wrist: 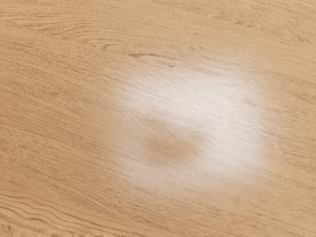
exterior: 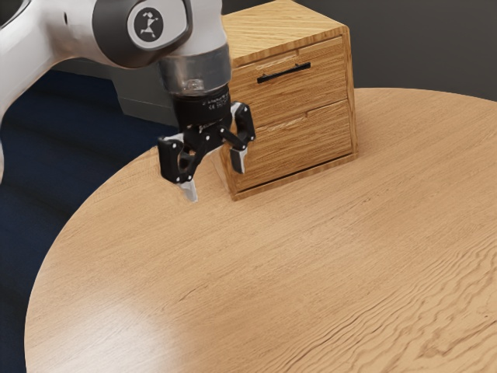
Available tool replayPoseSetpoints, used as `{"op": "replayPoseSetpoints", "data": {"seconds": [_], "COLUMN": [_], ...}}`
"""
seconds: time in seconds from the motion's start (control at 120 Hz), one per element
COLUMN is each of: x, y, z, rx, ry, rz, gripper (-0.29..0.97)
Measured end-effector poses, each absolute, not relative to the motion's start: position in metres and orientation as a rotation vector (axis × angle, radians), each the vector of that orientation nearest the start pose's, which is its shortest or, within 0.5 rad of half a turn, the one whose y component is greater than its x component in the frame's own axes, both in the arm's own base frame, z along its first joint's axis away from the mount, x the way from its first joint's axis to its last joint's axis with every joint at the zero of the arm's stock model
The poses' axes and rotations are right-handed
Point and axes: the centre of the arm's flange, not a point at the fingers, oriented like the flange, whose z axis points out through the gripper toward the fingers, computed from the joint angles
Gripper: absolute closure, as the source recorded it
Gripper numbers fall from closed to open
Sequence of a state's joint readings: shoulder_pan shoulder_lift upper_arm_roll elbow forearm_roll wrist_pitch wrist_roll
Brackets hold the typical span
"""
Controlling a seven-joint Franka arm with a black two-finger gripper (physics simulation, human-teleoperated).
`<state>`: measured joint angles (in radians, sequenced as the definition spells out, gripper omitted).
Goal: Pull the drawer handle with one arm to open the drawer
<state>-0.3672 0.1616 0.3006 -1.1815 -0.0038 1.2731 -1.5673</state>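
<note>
End effector: black two-finger end effector (exterior: 215, 179), fingers spread, empty, above round wooden surface (exterior: 326, 280).
Handle: slim black bar handle (exterior: 283, 73) on shut upper drawer (exterior: 318, 85) of wooden cabinet (exterior: 272, 27), higher up.
Risk: downward-pointing fingers may clip the cabinet corner or slip off the handle.

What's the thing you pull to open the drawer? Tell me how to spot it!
Find the round wooden table; at its far side stands a small wooden cabinet with two drawer fronts, one above the other. On the upper drawer front sits the handle, a thin bar lying sideways. It is the only black mark on the cabinet's pale wood.
</note>
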Motion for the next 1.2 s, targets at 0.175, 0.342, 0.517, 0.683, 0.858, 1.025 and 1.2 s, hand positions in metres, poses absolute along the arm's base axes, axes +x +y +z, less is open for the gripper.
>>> {"op": "replayPoseSetpoints", "data": {"seconds": [0.175, 0.342, 0.517, 0.683, 0.858, 1.025, 1.2], "x": [0.570, 0.567, 0.570, 0.642, 0.611, 0.547, 0.538], "y": [-0.058, -0.056, -0.080, -0.069, -0.188, -0.250, -0.242], "z": [0.695, 0.713, 0.777, 0.725, 0.720, 0.717, 0.724], "rx": [-1.944, -1.701, -1.621, -1.685, -2.167, -2.401, -2.516], "ry": [-2.438, -2.680, -2.936, -2.960, -2.539, -1.943, -1.391], "rz": [-0.060, -0.100, -0.357, -0.556, -0.594, -0.508, -0.541], "gripper": [0.00, 0.00, 0.00, 0.00, 0.00, 0.00, 0.01]}}
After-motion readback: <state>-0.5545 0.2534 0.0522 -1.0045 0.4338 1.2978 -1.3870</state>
